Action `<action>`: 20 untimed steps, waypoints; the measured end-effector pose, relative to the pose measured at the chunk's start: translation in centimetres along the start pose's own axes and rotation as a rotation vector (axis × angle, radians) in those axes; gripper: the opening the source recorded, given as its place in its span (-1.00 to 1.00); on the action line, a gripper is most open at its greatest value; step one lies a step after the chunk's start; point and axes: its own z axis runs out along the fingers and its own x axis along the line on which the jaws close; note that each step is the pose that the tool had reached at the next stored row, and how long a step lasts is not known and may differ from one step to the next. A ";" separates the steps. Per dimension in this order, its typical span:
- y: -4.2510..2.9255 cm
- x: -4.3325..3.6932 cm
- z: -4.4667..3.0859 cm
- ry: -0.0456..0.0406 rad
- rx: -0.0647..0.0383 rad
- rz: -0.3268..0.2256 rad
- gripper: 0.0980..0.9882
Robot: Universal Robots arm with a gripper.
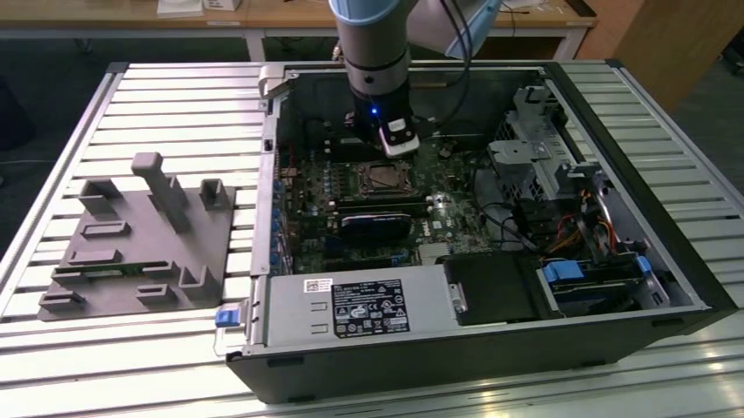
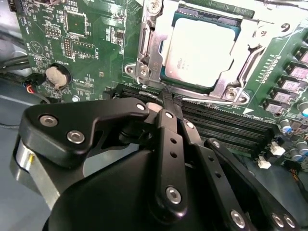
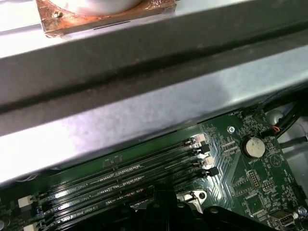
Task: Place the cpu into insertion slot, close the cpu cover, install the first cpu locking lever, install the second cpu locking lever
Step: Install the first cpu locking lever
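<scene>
The cpu (image 2: 199, 45) lies flat in the insertion slot (image 2: 144, 70), its pale metallic top showing through the window of the cpu cover (image 2: 251, 41). The silvery cover is folded down over it. A thin metal lever (image 2: 142, 38) runs along one side of the socket; whether it is latched I cannot tell. My gripper (image 2: 165, 96) hovers just off the socket, above the black memory slots (image 2: 226, 130), fingers shut with nothing between them. In the exterior view the gripper (image 1: 395, 144) hangs just behind the socket (image 1: 378, 178), inside the open computer case.
Green motherboard (image 2: 82, 43) with a coin battery (image 2: 57, 76) surrounds the socket. Memory slots (image 3: 125, 175) run under a grey case rail (image 3: 144, 110). Drive cage and cables (image 1: 558, 183) fill the exterior view's right. A grey fixture block (image 1: 139, 235) stands on the slatted table.
</scene>
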 end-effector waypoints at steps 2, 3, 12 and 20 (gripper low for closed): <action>-0.03 0.01 0.12 -0.0023 0.002 0.001 -0.98; -0.04 0.02 0.18 -0.0035 0.002 0.001 -0.98; -0.10 0.05 0.42 -0.0098 0.009 0.002 -0.98; 0.04 -0.02 -0.17 -0.0097 0.008 0.002 -0.98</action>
